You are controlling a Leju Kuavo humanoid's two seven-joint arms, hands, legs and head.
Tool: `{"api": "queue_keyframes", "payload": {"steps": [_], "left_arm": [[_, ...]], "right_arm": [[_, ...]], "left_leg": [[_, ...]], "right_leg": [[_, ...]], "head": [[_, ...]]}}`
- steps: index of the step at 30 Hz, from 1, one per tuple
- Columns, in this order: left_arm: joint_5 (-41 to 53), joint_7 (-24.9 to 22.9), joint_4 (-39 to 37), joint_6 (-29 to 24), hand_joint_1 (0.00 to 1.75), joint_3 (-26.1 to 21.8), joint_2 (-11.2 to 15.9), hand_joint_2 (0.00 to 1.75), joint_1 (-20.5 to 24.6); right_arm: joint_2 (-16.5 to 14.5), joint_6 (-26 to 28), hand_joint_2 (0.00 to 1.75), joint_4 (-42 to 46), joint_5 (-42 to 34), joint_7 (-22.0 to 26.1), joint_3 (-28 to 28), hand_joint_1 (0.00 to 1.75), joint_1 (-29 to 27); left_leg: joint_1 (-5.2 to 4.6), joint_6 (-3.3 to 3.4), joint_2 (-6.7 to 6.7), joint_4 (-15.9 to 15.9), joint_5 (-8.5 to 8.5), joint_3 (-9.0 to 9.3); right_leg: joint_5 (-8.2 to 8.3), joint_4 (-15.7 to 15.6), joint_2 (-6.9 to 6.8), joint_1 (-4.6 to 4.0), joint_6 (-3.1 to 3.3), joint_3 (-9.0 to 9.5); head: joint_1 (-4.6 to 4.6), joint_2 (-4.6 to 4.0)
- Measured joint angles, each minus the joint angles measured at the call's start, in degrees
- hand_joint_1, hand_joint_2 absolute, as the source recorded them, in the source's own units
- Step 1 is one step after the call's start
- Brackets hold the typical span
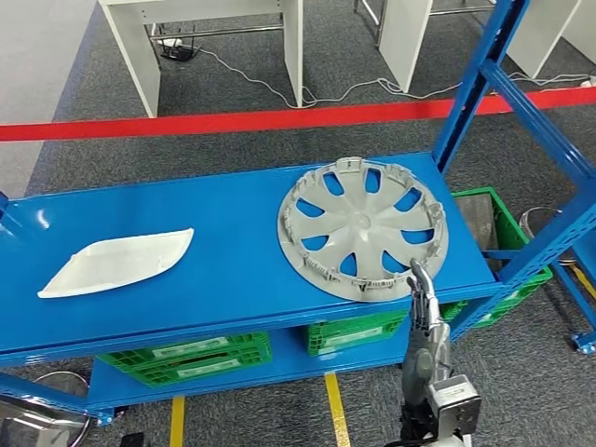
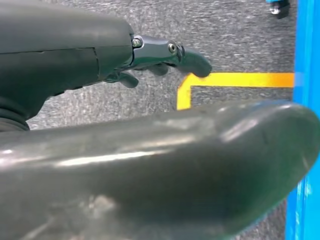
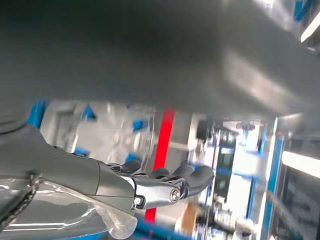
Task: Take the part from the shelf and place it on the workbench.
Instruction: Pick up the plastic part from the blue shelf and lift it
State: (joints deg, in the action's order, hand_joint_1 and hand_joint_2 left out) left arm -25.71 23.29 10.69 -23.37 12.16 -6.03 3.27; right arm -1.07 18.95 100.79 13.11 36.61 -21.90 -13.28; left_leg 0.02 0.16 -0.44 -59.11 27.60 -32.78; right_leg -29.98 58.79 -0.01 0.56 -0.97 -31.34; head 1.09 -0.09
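The right hand (image 1: 420,296) reaches up at the shelf's (image 1: 210,270) front edge, fingers extended, fingertips raised clear of the near rim of the grey wheel cover (image 1: 362,228); it grasps nothing. The cover lies flat on the shelf's right end. A white panel (image 1: 115,261) lies well apart to the left. The left hand (image 2: 166,55) hangs over grey floor, fingers straight and empty. Green crates (image 1: 190,354) sit below.

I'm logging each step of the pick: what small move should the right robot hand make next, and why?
Probably move the right robot hand left and over the left part of the grey wheel cover, still open. Its fingers point up in the air, clear of the cover and the blue shelf, holding nothing yet.
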Motion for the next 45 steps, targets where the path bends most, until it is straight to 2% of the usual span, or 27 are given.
{"api": "queue_keyframes", "payload": {"steps": [2, 5, 6, 7, 8, 9, 11, 12, 14, 17, 19, 21, 22, 23, 25, 27, 28, 32, 34, 36, 37, 38, 39, 41, 42, 43, 45], "left_arm": [[0.37, -0.13, 0.00, 0.01, 0.00, 0.19, 0.03, 0.00, 0.01], [1.21, -0.89, 0.00, 0.17, 0.00, 0.69, 0.07, 0.00, 0.18], [1.54, -1.27, 0.00, 0.26, 0.00, 0.91, 0.06, 0.00, 0.19], [1.90, -1.63, 0.00, 0.33, 0.00, 1.15, 0.05, 0.00, 0.19], [2.28, -1.97, 0.00, 0.38, 0.00, 1.42, 0.04, 0.00, 0.21], [2.66, -2.38, 0.00, 0.44, 0.00, 1.71, 0.02, 0.00, 0.27], [4.05, -3.66, 0.00, 0.78, 0.00, 2.56, -0.07, 0.00, 0.56], [4.89, -4.57, 0.00, 1.01, 0.00, 3.15, -0.15, 0.00, 0.88], [6.44, -6.23, 0.00, 1.37, 0.00, 4.46, -0.38, 0.00, 1.79], [7.72, -7.55, 0.00, 1.60, 0.00, 6.02, -0.65, 0.00, 2.98], [8.26, -8.03, 0.00, 1.83, 0.00, 6.79, -0.69, 0.00, 3.38], [8.67, -8.30, 0.00, 2.05, 0.00, 7.40, -0.75, 0.00, 3.53], [8.84, -8.52, 0.00, 2.14, 0.00, 7.65, -0.78, 0.00, 3.54], [9.03, -8.74, 0.00, 2.22, 0.00, 7.86, -0.80, 0.00, 3.55], [9.53, -9.20, 0.00, 2.37, 0.00, 8.18, -0.81, 0.00, 3.69], [10.10, -9.51, 0.00, 2.56, 0.00, 8.52, -0.81, 0.00, 4.00], [10.36, -9.70, 0.00, 2.66, 0.00, 8.73, -0.83, 0.00, 4.17], [11.19, -10.14, 0.00, 2.97, 0.00, 9.37, -1.09, 0.00, 4.48], [11.40, -10.18, 0.00, 3.00, 0.00, 9.45, -1.25, 0.00, 4.72], [11.50, -10.18, 0.00, 3.01, 0.00, 9.46, -1.33, 0.00, 4.83], [11.58, -10.19, 0.00, 3.02, 0.00, 9.46, -1.34, 0.00, 4.81], [11.69, -10.19, 0.00, 3.03, 0.00, 9.46, -1.34, 0.00, 4.78], [11.81, -10.19, 0.00, 3.07, 0.00, 9.46, -1.35, 0.00, 4.77], [11.98, -10.20, 0.00, 3.15, 0.00, 9.46, -1.40, 0.00, 4.80], [12.00, -10.20, 0.00, 3.19, 0.00, 9.46, -1.42, 0.00, 4.83], [12.00, -10.20, 0.00, 3.20, 0.00, 9.46, -1.44, 0.00, 4.85], [12.01, -10.20, 0.00, 3.21, 0.00, 9.46, -1.47, 0.00, 4.85]], "right_arm": [[0.00, -0.68, 1.75, -0.01, 0.29, 0.12, -0.23, 0.00, 0.30], [0.00, -2.05, 1.75, -0.28, 1.34, -0.02, -0.87, 0.00, 1.38], [0.00, -2.77, 1.75, -0.59, 1.97, -0.30, -1.19, 0.00, 1.87], [0.01, -3.48, 1.75, -1.04, 2.83, -0.69, -1.56, 0.00, 2.46], [0.02, -4.16, 1.75, -1.61, 3.96, -1.17, -2.00, 0.00, 3.24], [0.03, -4.57, 1.75, -2.36, 5.61, -1.88, -2.55, 0.00, 4.19], [0.02, -3.05, 1.75, -5.44, 12.54, -5.72, -4.32, 0.00, 7.38], [-0.08, -1.18, 1.75, -8.22, 17.83, -8.65, -5.63, 0.00, 9.78], [-0.60, 3.35, 1.75, -15.65, 27.93, -13.58, -8.53, 0.00, 15.05], [-1.95, 6.68, 1.75, -24.80, 32.39, -15.67, -11.61, 0.00, 20.97], [-2.71, 7.45, 1.75, -29.09, 33.33, -16.92, -12.85, 0.00, 24.12], [-2.96, 8.15, 1.75, -32.50, 35.13, -18.91, -13.65, 0.00, 26.51], [-3.01, 8.62, 1.75, -34.02, 36.50, -20.18, -14.00, 0.00, 27.41], [-3.05, 9.22, 1.75, -35.46, 38.10, -21.61, -14.33, 0.00, 28.23], [-3.25, 10.34, 1.75, -38.27, 41.80, -24.55, -14.97, 0.00, 29.92], [-3.47, 10.86, 1.75, -41.00, 44.65, -26.81, -15.46, 0.00, 31.84], [-3.56, 10.90, 1.75, -42.26, 45.71, -27.71, -15.60, 0.00, 32.79], [-4.11, 11.14, 1.75, -46.80, 49.89, -31.37, -15.94, 0.00, 36.19], [-4.24, 11.29, 1.75, -48.39, 50.98, -32.40, -16.07, 0.00, 37.50], [-4.26, 11.19, 1.75, -49.52, 51.62, -33.10, -16.14, 0.00, 38.13], [-4.26, 11.04, 1.75, -49.93, 52.14, -33.65, -16.17, 0.00, 38.19], [-4.26, 10.93, 1.75, -50.25, 52.89, -34.36, -16.21, 0.00, 38.20], [-4.26, 10.85, 1.75, -50.50, 53.74, -35.16, -16.26, 0.00, 38.27], [-4.26, 10.82, 1.75, -50.85, 55.33, -36.78, -16.32, 0.00, 38.62], [-4.26, 10.82, 1.75, -51.00, 55.88, -37.41, -16.34, 0.00, 38.86], [-4.26, 10.83, 1.75, -51.15, 56.29, -37.91, -16.34, 0.00, 39.07], [-4.26, 10.84, 1.75, -51.34, 56.70, -38.41, -16.34, 0.00, 39.35]], "left_leg": [[0.18, 0.70, 0.03, 0.58, -0.25, 0.22], [0.22, 1.43, 0.13, 0.89, -0.27, 0.36], [0.17, 1.51, 0.15, 0.88, -0.20, 0.37], [0.13, 1.55, 0.16, 0.86, -0.13, 0.44], [0.11, 1.56, 0.15, 0.84, -0.04, 0.55], [0.09, 1.50, 0.13, 0.83, 0.08, 0.75], [-0.02, 1.16, 0.11, 0.73, 0.43, 1.05], [-0.12, 0.89, 0.13, 0.63, 0.52, 0.99], [-0.28, 0.32, 0.23, 0.52, 0.44, 0.67], [-0.20, -0.56, 0.22, -0.44, 1.09, 0.23], [0.00, -1.26, 0.22, -5.37, 3.62, -2.12], [0.28, -1.76, 0.23, -12.70, 6.29, -6.00], [0.39, -1.89, 0.23, -14.85, 6.45, -7.33], [0.48, -1.94, 0.24, -15.03, 5.49, -7.77], [0.60, -1.77, 0.24, -9.29, 0.89, -5.76], [0.44, -1.33, 0.24, -2.61, -2.12, -3.06], [0.33, -1.06, 0.24, -0.83, -2.43, -2.41], [0.35, 0.19, 0.19, 0.50, -2.09, -2.06], [0.49, 0.82, 0.22, 0.81, -2.19, -1.78], [0.41, 1.22, 0.22, 0.78, -2.10, -1.73], [0.37, 1.32, 0.21, 0.77, -2.03, -1.67], [0.34, 1.39, 0.18, 0.75, -1.94, -1.57], [0.33, 1.40, 0.13, 0.74, -1.83, -1.41], [0.29, 1.19, 0.03, 0.71, -1.48, -0.97], [0.18, 0.98, -0.01, 0.59, -1.31, -0.89], [0.08, 0.71, -0.02, 0.49, -1.22, -0.93], [-0.05, 0.13, 0.01, 0.42, -1.20, -1.07]], "right_leg": [[-0.95, 1.16, -0.01, 0.06, -0.54, -0.72], [-5.33, 10.69, 0.01, 0.09, -0.99, -5.76], [-6.26, 14.01, 0.01, 0.09, -1.07, -7.64], [-6.15, 15.62, 0.01, 0.09, -1.10, -8.76], [-4.93, 15.16, 0.00, 0.09, -1.06, -8.88], [-2.78, 12.52, 0.00, 0.09, -0.94, -7.90], [1.14, 4.93, 0.05, 0.02, -0.53, -4.53], [2.05, 2.16, 0.12, -0.03, -0.26, -3.23], [2.06, 0.39, 0.28, -0.19, 0.19, -2.42], [2.20, -0.07, 0.17, 0.12, 1.00, -2.26], [2.21, -0.24, 0.03, 0.35, 1.48, -2.01], [2.05, -0.24, -0.04, 0.36, 1.73, -1.91], [1.96, -0.23, -0.04, 0.36, 1.77, -1.82], [1.86, -0.23, -0.01, 0.36, 1.77, -1.69], [1.56, -0.22, 0.09, 0.37, 1.60, -1.20], [1.23, -0.16, 0.14, 0.17, 1.17, -0.96], [1.17, -0.14, 0.13, 0.08, 0.90, -1.04], [0.56, 0.34, -0.04, 0.12, -0.35, -1.72], [-1.79, 4.75, -0.03, 0.14, -0.71, -4.00], [-4.54, 12.36, 0.00, 0.11, -0.85, -8.04], [-4.93, 15.08, -0.01, 0.12, -0.88, -9.73], [-4.21, 15.80, -0.01, 0.11, -0.87, -10.55], [-2.45, 14.28, -0.01, 0.11, -0.78, -10.27], [2.01, 6.94, -0.02, 0.07, -0.41, -7.30], [3.26, 3.42, -0.01, 0.01, -0.18, -5.65], [3.80, 1.17, 0.04, -0.05, 0.04, -4.54], [3.49, 0.02, 0.20, -0.18, 0.44, -3.88]], "head": [[0.16, 0.00], [0.48, 0.00], [0.50, 0.00], [0.50, 0.00], [0.51, 0.00], [0.51, 0.00], [0.52, 0.00], [0.50, 0.00], [0.40, 0.00], [0.21, 0.00], [-0.15, 0.00], [-0.31, 0.00], [-0.30, 0.00], [-0.32, 0.00], [-0.32, 0.00], [-0.34, 0.00], [-0.33, 0.00], [-0.25, 0.00], [-0.13, 0.00], [-0.07, 0.00], [-0.09, 0.00], [-0.07, 0.00], [-0.07, 0.00], [-0.08, 0.00], [-0.08, 0.00], [-0.13, 0.00], [-0.14, 0.00]]}}
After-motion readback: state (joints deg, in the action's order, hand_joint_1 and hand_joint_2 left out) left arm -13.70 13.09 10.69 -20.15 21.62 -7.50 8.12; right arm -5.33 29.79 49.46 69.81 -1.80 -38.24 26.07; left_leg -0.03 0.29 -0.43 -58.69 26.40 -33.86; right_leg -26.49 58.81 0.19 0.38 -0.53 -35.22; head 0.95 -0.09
